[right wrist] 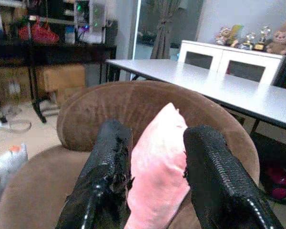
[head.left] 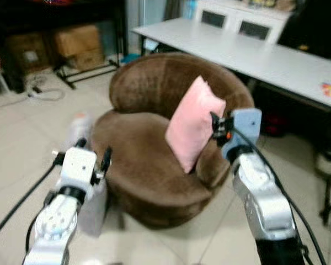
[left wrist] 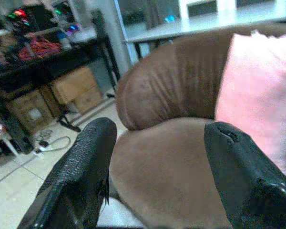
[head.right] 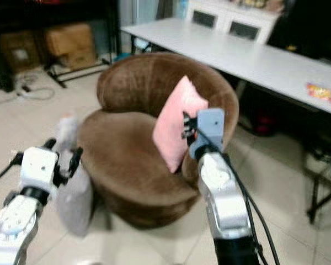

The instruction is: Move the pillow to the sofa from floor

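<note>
Pink pillow (head.left: pixel 193 122) propped upright on brown sofa (head.left: pixel 138 165), directly ahead of right gripper (head.left: pixel 218 128); jaws parted, empty, nearer than left gripper (head.left: pixel 94 154), also agape.

Sofa (head.left: pixel 149 165): brown plush cloth, matt, fuzzy nap. Pillow (head.left: pixel 193 124): pink cloth, smooth, soft sheen. Floor (head.left: pixel 22 138): pale tiles, glossy. Long surface (head.left: pixel 254 55) far right: white, smooth, semi-gloss. Boxes (head.left: pixel 77 47) far left: cardboard, matt. Hand fingers (right wrist: pixel 109 181): black, rough-textured.
</note>
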You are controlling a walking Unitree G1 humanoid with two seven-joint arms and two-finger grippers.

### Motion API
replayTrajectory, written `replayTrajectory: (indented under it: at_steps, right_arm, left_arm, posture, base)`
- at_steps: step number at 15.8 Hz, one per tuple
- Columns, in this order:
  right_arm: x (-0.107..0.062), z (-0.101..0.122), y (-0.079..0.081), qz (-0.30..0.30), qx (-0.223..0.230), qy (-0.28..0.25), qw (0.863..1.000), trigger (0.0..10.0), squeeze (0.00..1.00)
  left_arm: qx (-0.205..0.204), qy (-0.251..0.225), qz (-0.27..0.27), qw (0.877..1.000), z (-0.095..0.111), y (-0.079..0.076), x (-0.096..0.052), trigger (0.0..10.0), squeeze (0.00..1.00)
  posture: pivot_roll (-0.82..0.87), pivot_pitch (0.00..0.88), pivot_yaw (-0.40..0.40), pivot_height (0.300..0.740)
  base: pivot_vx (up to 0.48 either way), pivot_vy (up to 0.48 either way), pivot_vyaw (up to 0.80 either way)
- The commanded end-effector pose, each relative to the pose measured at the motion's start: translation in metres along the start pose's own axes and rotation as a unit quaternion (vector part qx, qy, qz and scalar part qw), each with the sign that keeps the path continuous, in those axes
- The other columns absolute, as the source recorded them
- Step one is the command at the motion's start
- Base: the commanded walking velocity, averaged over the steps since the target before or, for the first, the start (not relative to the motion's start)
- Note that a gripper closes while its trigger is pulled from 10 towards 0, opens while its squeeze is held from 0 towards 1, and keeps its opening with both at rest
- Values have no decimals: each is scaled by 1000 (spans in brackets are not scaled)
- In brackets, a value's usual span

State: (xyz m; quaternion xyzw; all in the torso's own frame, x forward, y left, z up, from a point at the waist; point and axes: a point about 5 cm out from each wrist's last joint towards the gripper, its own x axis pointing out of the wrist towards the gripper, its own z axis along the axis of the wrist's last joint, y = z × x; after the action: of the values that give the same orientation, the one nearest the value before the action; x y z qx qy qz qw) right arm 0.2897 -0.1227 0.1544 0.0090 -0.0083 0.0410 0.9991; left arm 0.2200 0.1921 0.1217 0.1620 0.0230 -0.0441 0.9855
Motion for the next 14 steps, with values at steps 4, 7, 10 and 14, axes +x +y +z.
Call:
replayTrajectory:
  at_steps: [4,7,10,14]
  right_arm:
    - [-1,2,-3,0,59,9,998,10000,0]
    - [-1,-5,0,24,97,73,992,10000,0]
    - [-6,-12,10,48,124,130,983,10000,0]
    - [-10,-8,12,62,90,137,985,10000,0]
  left_arm:
    - [2,-6,-1,1000,4,1,3,10000,0]
    - [1,-6,-2,1000,4,-1,3,10000,0]
    - [0,-5,-1,1000,4,-1,2,10000,0]
    - [-1,-6,1,1000,4,-2,1,10000,0]
  posture:
    - [-50,0,-63,740]
    - [-52,0,-63,740]
    - [-50,0,-68,740]
    - [-52,0,-70,740]
  base:
    - [0,0,0]
    - [0,0,0]
    - [0,0,0]
    - [0,0,0]
